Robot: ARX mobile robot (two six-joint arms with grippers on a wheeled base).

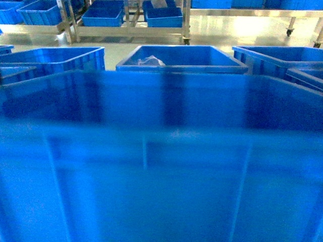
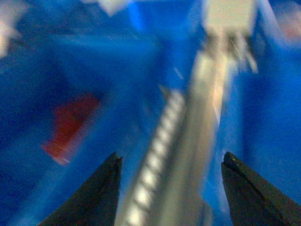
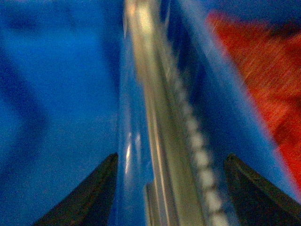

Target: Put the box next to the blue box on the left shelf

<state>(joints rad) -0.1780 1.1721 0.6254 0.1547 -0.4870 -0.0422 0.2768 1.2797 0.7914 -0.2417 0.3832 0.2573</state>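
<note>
- Now the box (image 1: 161, 171) fills nearly the whole head view, a bright-blue wall smeared with blur and very close to the robot, its near rim running across the middle of the picture.
- Beyond it, three more blue crates sit in a row: one at left (image 1: 55, 59), one in the middle (image 1: 181, 58) with something pale and crumpled inside, and one at right (image 1: 275, 58).
- Further back stands a metal trolley (image 1: 128, 22) with still more blue crates on it.
- In the left wrist view, the left gripper (image 2: 171, 188) has its two dark fingers spread wide with nothing between them but a grey rail (image 2: 197, 136) of the left shelf, lined with small white rollers, and blue plastic on both sides.
- The right gripper (image 3: 171, 188) looks just the same: fingers well apart, straddling a roller rail (image 3: 164, 141) with blue walls beside it, clamping nothing I can make out.
- From these views I cannot say how the box is being carried.
- The risk, I'd judge, is the blur: everything looks to be moving, and a crate this big could catch a rail edge or knock a neighbouring crate if it comes in crooked.
- With both claws open, a slip off the rollers would go unchecked.
- Red patches (image 2: 70, 125) show in both wrist views, too smeared to identify.
- No label, brand or writing is readable anywhere.
</note>
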